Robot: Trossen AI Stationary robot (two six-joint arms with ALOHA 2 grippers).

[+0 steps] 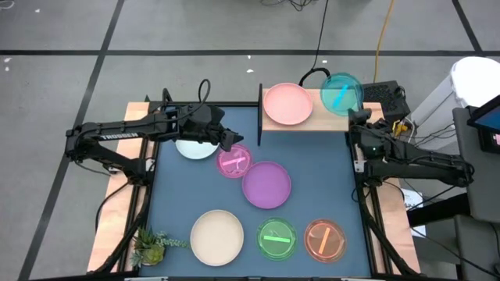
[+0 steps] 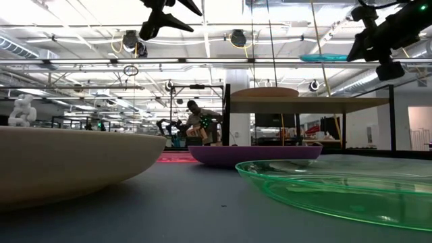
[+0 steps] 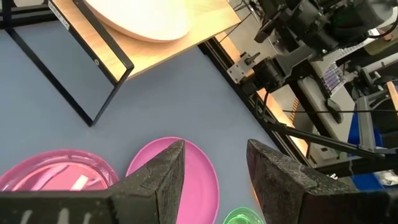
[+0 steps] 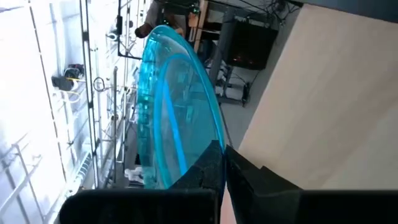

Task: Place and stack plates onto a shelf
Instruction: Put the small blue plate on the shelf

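Nearest the shelf [image 1: 312, 121], the right gripper [image 1: 353, 112] pinches the teal plate [image 1: 341, 93] by its rim above the shelf's outer end. The salmon plate [image 1: 287, 104] lies on the shelf. Farther off, the left gripper [image 1: 233, 140] hangs parted above the pink plate [image 1: 234, 161].

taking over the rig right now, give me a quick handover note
Right gripper: shut on the teal translucent plate, held in the air above the right end of the light-wood shelf.
Left gripper: open, empty, above the small pink translucent plate.
Done: salmon pink round plate lies on the shelf.
Left on the table: white-blue plate under the left arm, purple plate, cream plate, green translucent plate, orange translucent plate, plus the pink one.
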